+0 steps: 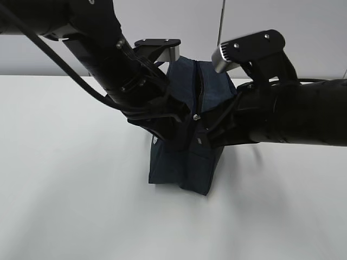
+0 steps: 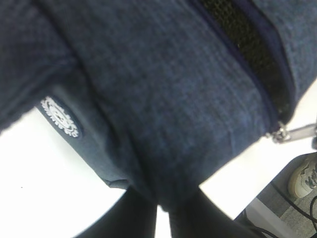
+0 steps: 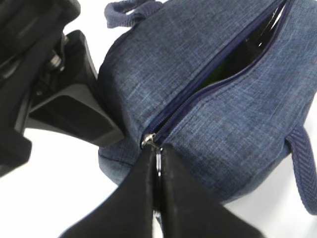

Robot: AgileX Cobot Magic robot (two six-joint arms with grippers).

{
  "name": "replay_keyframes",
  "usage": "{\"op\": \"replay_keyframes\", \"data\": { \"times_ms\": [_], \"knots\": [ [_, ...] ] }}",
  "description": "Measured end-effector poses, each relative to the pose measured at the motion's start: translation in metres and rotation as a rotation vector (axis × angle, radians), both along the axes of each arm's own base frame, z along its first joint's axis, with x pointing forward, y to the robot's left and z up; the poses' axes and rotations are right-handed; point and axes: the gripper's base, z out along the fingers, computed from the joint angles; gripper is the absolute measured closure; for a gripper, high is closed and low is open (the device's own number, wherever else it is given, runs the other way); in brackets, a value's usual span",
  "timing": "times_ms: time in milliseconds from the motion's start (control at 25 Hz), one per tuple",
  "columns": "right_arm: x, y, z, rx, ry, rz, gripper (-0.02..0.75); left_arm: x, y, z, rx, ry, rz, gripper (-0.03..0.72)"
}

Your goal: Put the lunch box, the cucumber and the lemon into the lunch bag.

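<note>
The navy lunch bag (image 1: pixel 184 168) stands at the middle of the table with both arms on it. My left gripper (image 1: pixel 172 115) is shut on a fold of the lunch bag's fabric (image 2: pixel 173 99), above the round white logo (image 2: pixel 59 116). My right gripper (image 3: pixel 157 161) is shut on the metal zipper pull (image 3: pixel 150 139) at the end of the top zipper (image 3: pixel 208 84). The zipper stands partly open. A bit of green (image 3: pixel 223 69) shows in the gap; I cannot tell whether it is the cucumber or the lunch box. The lemon is hidden.
The white table (image 1: pixel 65 179) lies bare around the bag, with a grey wall behind it. Two loop handles (image 3: pixel 131 7) (image 3: pixel 304 163) flop at the bag's sides. Past the table edge a shoe (image 2: pixel 304 178) and cables show on the floor.
</note>
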Motion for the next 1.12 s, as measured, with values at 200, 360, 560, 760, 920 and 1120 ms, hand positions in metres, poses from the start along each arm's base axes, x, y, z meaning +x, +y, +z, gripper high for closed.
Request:
{"op": "replay_keyframes", "data": {
  "times_ms": [200, 360, 560, 760, 920, 1120],
  "knots": [
    [-0.004, -0.003, 0.011, 0.027, -0.026, -0.004, 0.738, 0.000, 0.000, -0.001, 0.007, -0.011, -0.005, 0.690],
    [-0.003, -0.002, 0.015, 0.049, -0.059, -0.004, 0.738, 0.001, 0.000, -0.001, 0.008, -0.013, -0.006, 0.690],
    [0.003, 0.002, 0.012, 0.069, -0.093, -0.004, 0.738, 0.001, 0.000, -0.001, 0.011, -0.017, -0.007, 0.690],
    [0.010, 0.005, 0.009, 0.092, -0.132, -0.008, 0.738, 0.001, 0.000, -0.002, 0.016, -0.019, -0.009, 0.690],
    [0.017, -0.002, 0.008, 0.111, -0.142, -0.049, 0.738, 0.001, 0.000, -0.002, 0.018, -0.020, -0.009, 0.690],
    [0.026, -0.013, 0.010, 0.130, -0.159, -0.100, 0.738, 0.001, 0.000, -0.002, 0.018, -0.020, -0.009, 0.691]
  ]
}}
